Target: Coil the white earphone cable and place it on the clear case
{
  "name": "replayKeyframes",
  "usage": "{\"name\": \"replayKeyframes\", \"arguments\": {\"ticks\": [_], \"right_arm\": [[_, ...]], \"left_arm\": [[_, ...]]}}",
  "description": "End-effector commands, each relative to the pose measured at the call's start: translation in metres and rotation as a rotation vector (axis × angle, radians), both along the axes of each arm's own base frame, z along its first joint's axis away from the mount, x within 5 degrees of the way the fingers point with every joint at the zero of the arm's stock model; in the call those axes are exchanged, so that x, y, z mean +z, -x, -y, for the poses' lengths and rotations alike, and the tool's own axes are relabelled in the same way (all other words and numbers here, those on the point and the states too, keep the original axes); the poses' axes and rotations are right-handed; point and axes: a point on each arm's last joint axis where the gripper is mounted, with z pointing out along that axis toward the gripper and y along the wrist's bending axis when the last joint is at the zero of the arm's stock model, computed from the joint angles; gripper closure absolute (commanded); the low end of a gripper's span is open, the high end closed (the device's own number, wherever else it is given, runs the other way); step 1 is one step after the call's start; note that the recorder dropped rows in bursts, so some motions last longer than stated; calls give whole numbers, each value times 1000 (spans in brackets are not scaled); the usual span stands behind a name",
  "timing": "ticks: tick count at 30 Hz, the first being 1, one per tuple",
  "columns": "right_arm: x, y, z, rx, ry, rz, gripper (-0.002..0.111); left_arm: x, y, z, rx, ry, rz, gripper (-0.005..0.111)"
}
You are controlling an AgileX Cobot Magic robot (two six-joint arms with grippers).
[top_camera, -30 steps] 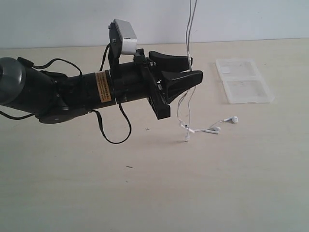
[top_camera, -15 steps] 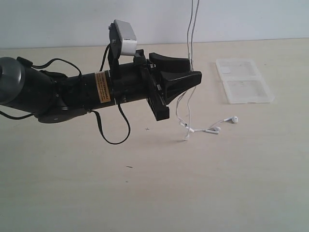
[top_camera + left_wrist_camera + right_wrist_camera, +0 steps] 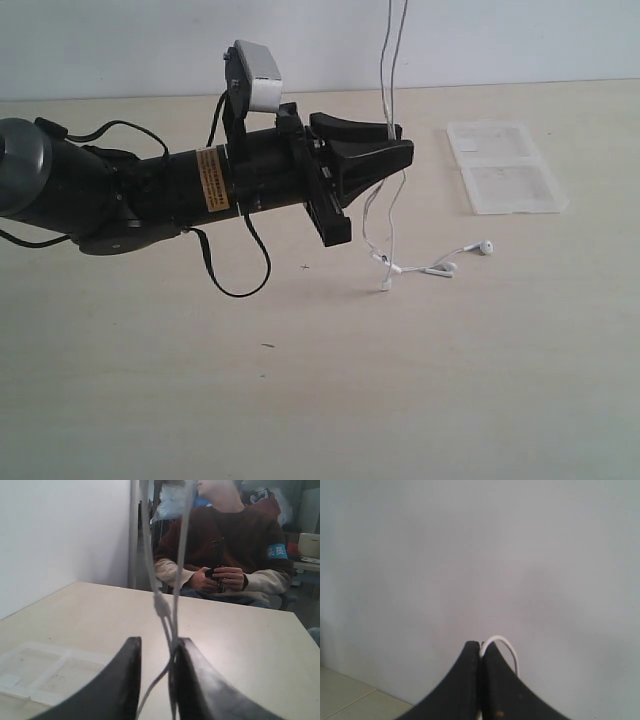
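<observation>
The white earphone cable [image 3: 385, 70] hangs doubled from above the exterior view down to the table. Its two earbuds [image 3: 485, 245] and plug [image 3: 386, 285] rest on the tabletop. My left gripper [image 3: 403, 138] reaches in from the left, raised above the table. It is open, its jaws narrow, and the cable [image 3: 162, 607] runs between them, lying against one finger [image 3: 187, 665]. My right gripper [image 3: 480, 644] is outside the exterior view. It is shut on a loop of the cable [image 3: 502, 642], facing a plain wall. The clear case [image 3: 505, 165] lies open and flat at the right back, also visible as the case [image 3: 45, 672].
A thin black robot cable [image 3: 235, 280] loops down under the left arm. A seated person [image 3: 225, 555] is beyond the table's far edge in the left wrist view. The pale tabletop [image 3: 320, 400] stretches toward the front.
The left gripper's jaws have narrowed around the hanging cable. The cable above it has swung slightly to the left. The arm itself has hardly moved.
</observation>
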Motion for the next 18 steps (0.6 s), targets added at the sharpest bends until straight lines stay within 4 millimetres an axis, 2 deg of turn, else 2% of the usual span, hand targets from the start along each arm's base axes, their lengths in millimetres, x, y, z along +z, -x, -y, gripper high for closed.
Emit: {"name": "replayKeyframes", "arguments": {"ticks": [1,2,10,14,18], "right_arm": [[3,1,1,-3,-1,12,108],[3,1,1,-4,0,12,108],[5,3,3,-7,6,25,108],[10,8,12,-35,0,20,108],[12,10,27,-143,50,7,108]], "left_arm": [[7,0,-1,4,30,8,104],[7,0,-1,2,27,13,107],[7,-4,-7,19,25,15,107],[6,-7,-14,15,20,-8,107],[5,-9,-19,16,18,-24,107]]}}
